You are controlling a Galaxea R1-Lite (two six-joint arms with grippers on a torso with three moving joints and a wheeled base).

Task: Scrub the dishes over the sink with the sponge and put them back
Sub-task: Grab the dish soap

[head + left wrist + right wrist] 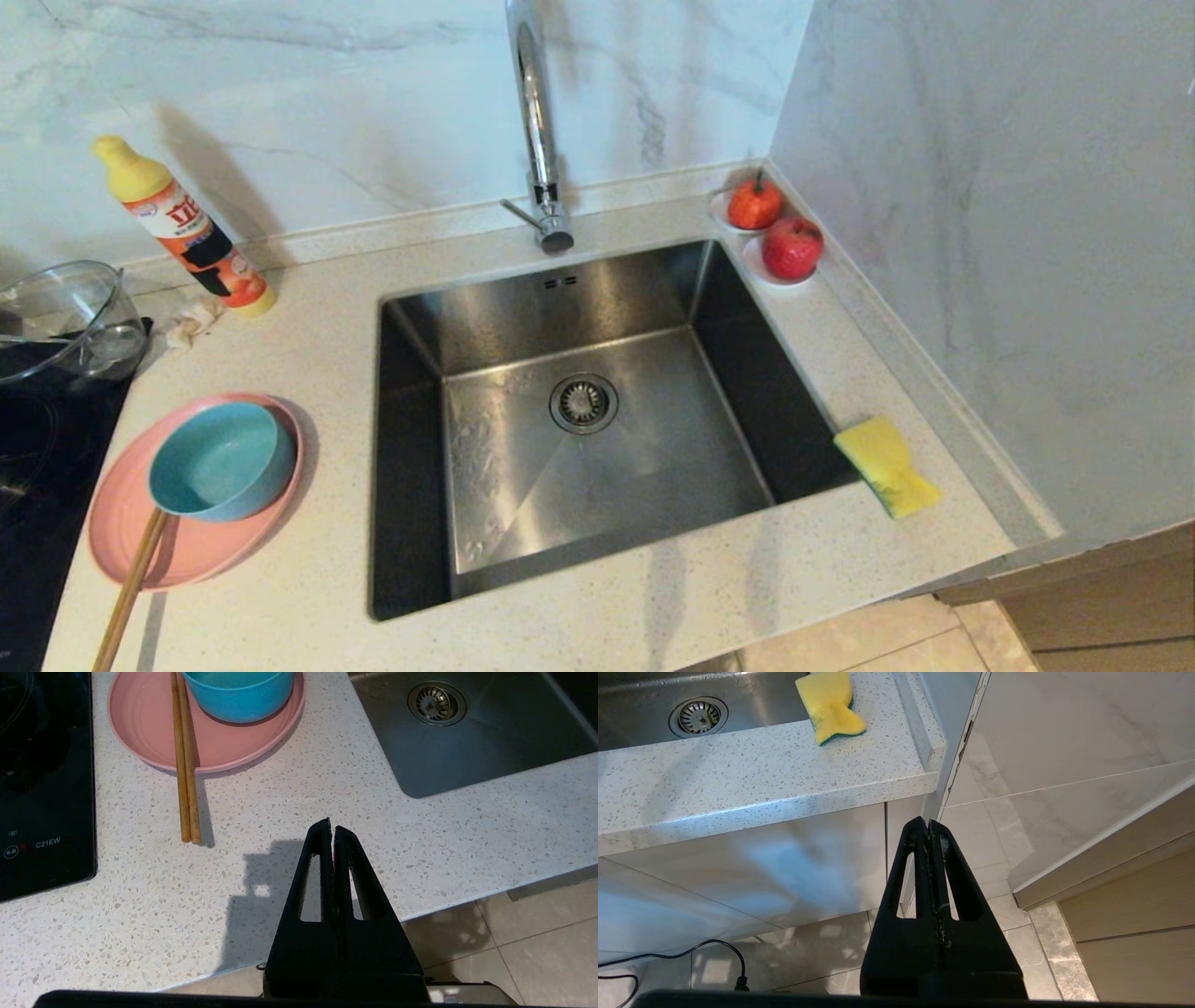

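The left gripper (pixel 331 828), fingers pressed together, hangs over the counter's front edge; the right gripper (pixel 928 828), likewise closed, hangs just past it. A matte teal bowl (pixel 222 461) sits on the pink plate (pixel 121 537) left of the steel sink (pixel 597 467); the waisted yellow sponge (pixel 885 464) lies on its right. The cooktop (pixel 44 812) reads "C21EW".

Left gripper (pixel 332 828) pinched closed, hanging low out front; right gripper (pixel 927 823) same deal, both parked, holding nothing.
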